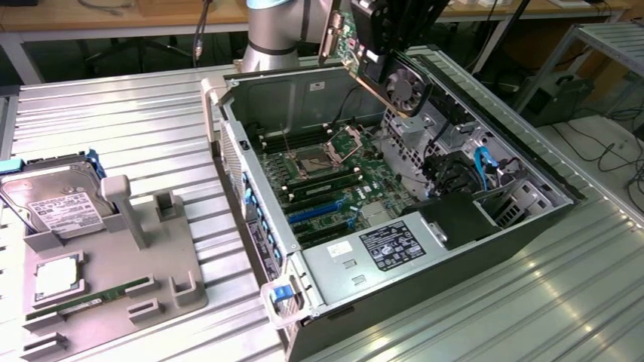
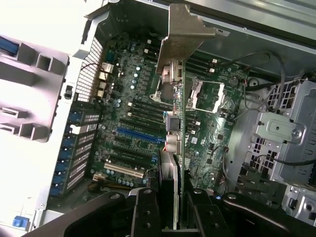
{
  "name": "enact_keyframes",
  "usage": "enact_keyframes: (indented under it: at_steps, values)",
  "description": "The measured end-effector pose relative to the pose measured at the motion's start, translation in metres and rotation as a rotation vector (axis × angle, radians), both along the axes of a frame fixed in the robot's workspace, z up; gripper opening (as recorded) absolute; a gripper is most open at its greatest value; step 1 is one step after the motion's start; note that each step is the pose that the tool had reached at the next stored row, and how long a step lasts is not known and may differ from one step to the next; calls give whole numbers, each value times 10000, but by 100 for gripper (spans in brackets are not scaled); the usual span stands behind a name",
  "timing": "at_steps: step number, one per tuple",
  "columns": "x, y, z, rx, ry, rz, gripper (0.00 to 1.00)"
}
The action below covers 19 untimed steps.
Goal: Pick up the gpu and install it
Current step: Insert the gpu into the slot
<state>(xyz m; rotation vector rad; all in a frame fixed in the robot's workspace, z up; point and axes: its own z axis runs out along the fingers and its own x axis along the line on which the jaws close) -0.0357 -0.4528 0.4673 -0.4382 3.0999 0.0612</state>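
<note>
green circuit board, black single-fan cooler and silver end bracket make up the gpu, which hangs tilted in the air above the far end of the open computer case. the gripper has its fingers drawn narrow onto the card, one on each side; the wrist view shows the card edge-on between them. below lies the motherboard, its blue expansion slot bare and well apart from the card. the case lies on its side on the ribbed metal table. near the table's edge at the exterior view's left, a grey tray carries a hard drive and a memory stick. progress, as judged: pick-up done; the card is over the case but not yet seated in any slot.
</note>
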Motion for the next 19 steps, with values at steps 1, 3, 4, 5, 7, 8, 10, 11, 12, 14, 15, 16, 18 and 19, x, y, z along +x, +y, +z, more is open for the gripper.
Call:
enact_keyframes:
  at_steps: [1, 3, 4, 5, 7, 8, 10, 11, 12, 14, 15, 16, 18, 19]
  values:
    - [0, 0, 0, 4, -1, 28, 27]
    - [0, -1, 0, 9, 0, 84, 27]
    - [0, -1, 0, 12, 0, 113, 27]
    - [0, -1, 0, 15, 0, 143, 27]
    - [0, -1, 0, 20, 0, 196, 27]
    - [0, -1, 0, 24, 0, 224, 27]
    - [0, -2, 0, 29, 0, 291, 27]
    - [0, -2, 0, 31, 0, 313, 27]
    - [0, -2, 0, 34, 0, 354, 27]
    - [0, -2, 0, 40, 0, 435, 27]
    - [0, -2, 0, 42, 0, 469, 27]
    - [0, -2, -1, 44, 0, 500, 27]
    - [0, -2, 0, 48, 0, 570, 27]
    - [0, -2, 0, 52, 0, 623, 27]
